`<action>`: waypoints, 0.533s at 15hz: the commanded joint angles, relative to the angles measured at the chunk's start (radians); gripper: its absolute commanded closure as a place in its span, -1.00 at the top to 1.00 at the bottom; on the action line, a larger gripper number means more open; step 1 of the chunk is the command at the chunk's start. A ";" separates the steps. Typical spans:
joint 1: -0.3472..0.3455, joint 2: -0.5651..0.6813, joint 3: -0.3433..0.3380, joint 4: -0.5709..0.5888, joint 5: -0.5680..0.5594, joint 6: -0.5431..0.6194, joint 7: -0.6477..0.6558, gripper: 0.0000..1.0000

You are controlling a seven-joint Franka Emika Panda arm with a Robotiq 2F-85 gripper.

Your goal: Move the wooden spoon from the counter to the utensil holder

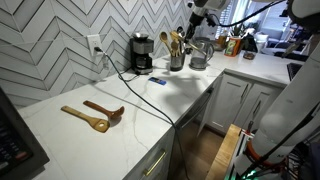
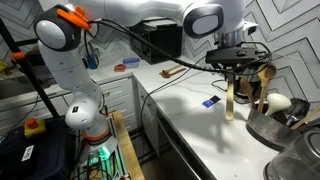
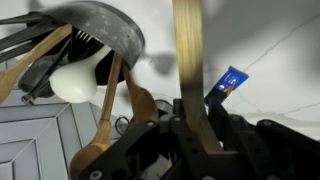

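The gripper (image 2: 231, 72) hangs above the white surface (image 2: 190, 125), and the wooden spoon (image 2: 230, 100) is pinched between its fingers (image 3: 214, 128), which are drawn in narrow on the handle. The spoon's long axis runs at a slant, the handle end looks lowest, and it seems to hang clear of the surface. Now the key relation: the utensil holder (image 2: 272, 135) stands just beside the spoon, not under it. In the wrist view its rim lies off to one side of the handle, crowded with wooden utensils and a pale rounded thing (image 3: 75, 80). I'd call for a short sideways carry over that rim, then a lowering. The golden-orange spoon (image 1: 85, 119) stands in the holder.
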 commanded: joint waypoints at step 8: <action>0.029 0.008 -0.040 0.013 0.214 0.113 -0.047 -0.85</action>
